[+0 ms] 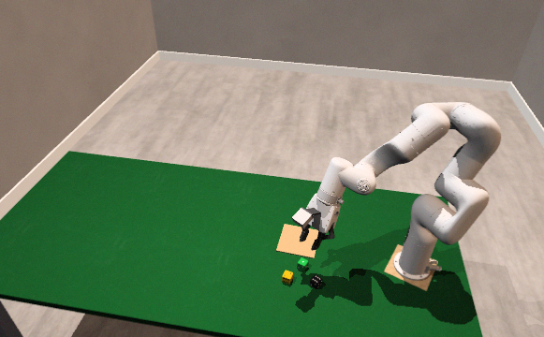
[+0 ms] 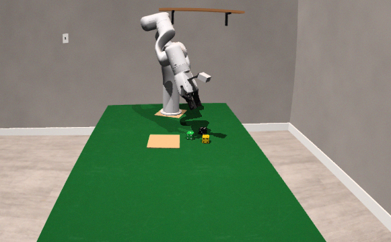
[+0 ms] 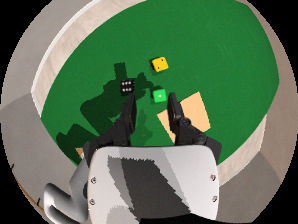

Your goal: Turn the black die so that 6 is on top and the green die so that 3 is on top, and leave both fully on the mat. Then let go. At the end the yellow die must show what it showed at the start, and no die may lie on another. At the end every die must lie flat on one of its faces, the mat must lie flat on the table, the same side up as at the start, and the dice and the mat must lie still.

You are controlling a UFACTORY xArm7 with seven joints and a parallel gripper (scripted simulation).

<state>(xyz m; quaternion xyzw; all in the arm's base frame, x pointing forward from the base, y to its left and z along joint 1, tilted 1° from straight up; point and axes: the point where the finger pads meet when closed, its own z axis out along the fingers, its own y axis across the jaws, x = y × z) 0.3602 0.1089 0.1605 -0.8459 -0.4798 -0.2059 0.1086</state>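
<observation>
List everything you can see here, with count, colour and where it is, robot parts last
Table: one, green top, fills the foreground.
Mat: one, tan, flat on the table, no die on it.
Green die: one, on the table just off the mat's near edge.
Yellow die: one, on the table beside the green die.
Black die: one, on the table next to the yellow die, in the arm's shadow.
Shelf: one, brown, high on the back wall.
Wall plate: one, white, back wall.
Base plate: one, tan, under the arm.
Arm: one, white.
Gripper: one, black fingers, partly open, empty, raised over the table near the dice.
</observation>
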